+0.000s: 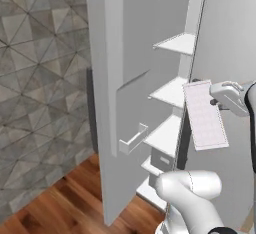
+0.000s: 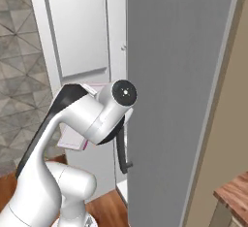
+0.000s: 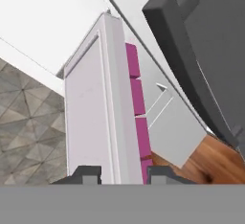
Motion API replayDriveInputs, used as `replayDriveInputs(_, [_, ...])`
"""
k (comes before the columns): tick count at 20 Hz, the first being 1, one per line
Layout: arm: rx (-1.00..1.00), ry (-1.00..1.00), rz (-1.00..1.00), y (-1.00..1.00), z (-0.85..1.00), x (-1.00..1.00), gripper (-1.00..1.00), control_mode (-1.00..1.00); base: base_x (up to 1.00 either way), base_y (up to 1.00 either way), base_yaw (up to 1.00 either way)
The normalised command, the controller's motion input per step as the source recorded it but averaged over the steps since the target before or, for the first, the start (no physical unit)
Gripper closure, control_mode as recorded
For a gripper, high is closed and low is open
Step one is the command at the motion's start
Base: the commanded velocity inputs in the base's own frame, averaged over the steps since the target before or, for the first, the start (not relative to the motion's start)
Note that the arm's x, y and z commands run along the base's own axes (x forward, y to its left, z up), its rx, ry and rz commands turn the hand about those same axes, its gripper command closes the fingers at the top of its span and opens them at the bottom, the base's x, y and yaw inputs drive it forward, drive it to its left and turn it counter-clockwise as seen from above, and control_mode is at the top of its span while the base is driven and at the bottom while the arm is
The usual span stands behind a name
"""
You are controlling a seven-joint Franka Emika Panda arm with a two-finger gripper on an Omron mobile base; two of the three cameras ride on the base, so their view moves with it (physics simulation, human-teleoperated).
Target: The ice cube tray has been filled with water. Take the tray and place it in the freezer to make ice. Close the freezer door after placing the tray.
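The ice cube tray is carried in the air at the mouth of the open freezer, level with its middle shelves and just in front of their edges; it rests on no shelf yet. The tray is tilted steeply, one short end up, probably because the pincer holds it by one long edge, so the rest hangs away from the hand. The freezer door stands swung wide to the left, giving the arm room to reach in. In the hand view, the pincer is clenched on the tray's long edge, one dark fingertip at each side of the slab.
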Motion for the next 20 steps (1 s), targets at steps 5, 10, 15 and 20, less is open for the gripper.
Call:
replayDriveInputs(5, [0.0, 0.0, 0.0, 0.0, 0.0, 0.0, 1.0, 1.0, 0.61, 0.02, -0.2])
replayDriveInputs(10, [0.0, 0.0, 0.0, 0.0, 0.0, 0.0, 1.0, 1.0, 0.43, 0.08, -0.19])
replayDriveInputs(15, [0.0, 0.0, 0.0, 0.0, 0.0, 0.0, 1.0, 1.0, 0.33, 0.16, -0.2])
replayDriveInputs(20, [0.0, 0.0, 0.0, 0.0, 0.0, 0.0, 1.0, 1.0, 0.46, 0.21, -0.22])
